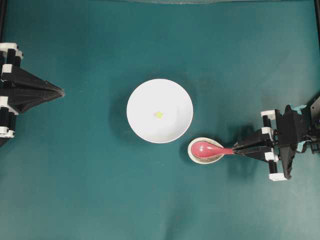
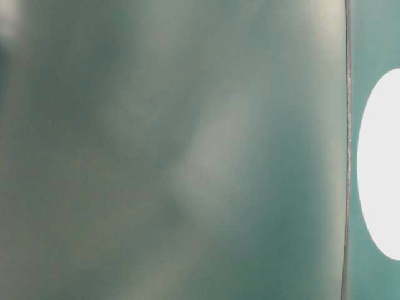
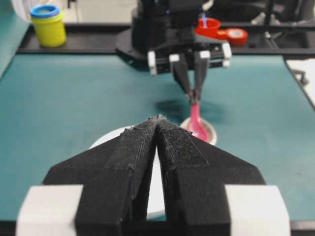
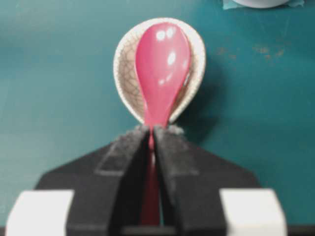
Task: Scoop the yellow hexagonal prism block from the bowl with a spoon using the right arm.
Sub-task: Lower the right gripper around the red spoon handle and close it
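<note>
My right gripper (image 4: 151,132) has its jaws pressed on the handle of the spoon (image 4: 162,64), so I judge it gripped; the scoop lies in the speckled spoon rest (image 4: 197,54), its long axis running straight out from the jaws; beyond the rest, clear of it, sits the bowl (image 1: 142,122), with the yellow hexagonal prism block (image 1: 159,114) near its centre; the left gripper (image 3: 157,123) is closed and well apart from the bowl; the table-level view is blurred.
</note>
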`<action>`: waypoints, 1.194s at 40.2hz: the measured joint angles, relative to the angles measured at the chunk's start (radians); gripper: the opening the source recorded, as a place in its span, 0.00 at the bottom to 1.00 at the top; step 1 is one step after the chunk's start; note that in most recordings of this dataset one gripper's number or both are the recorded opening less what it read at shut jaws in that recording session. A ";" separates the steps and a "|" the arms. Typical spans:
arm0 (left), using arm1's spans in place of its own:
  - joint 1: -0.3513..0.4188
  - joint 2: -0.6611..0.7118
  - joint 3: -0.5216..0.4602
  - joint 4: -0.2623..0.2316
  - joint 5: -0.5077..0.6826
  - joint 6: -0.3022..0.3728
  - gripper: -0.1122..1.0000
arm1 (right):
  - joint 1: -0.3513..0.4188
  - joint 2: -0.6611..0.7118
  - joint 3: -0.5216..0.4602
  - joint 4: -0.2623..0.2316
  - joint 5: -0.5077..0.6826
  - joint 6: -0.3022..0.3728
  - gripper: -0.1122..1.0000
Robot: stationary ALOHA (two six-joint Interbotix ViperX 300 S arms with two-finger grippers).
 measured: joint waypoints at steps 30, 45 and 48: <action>0.000 0.000 0.000 0.002 0.020 0.000 0.16 | -0.012 -0.284 -0.006 0.005 0.107 -0.057 0.62; 0.000 0.000 0.000 0.002 0.020 0.000 0.16 | -0.012 -0.273 -0.009 0.006 0.114 -0.110 0.62; 0.000 0.000 0.000 0.000 0.020 0.000 0.16 | -0.014 -0.252 -0.012 0.006 0.114 -0.110 0.62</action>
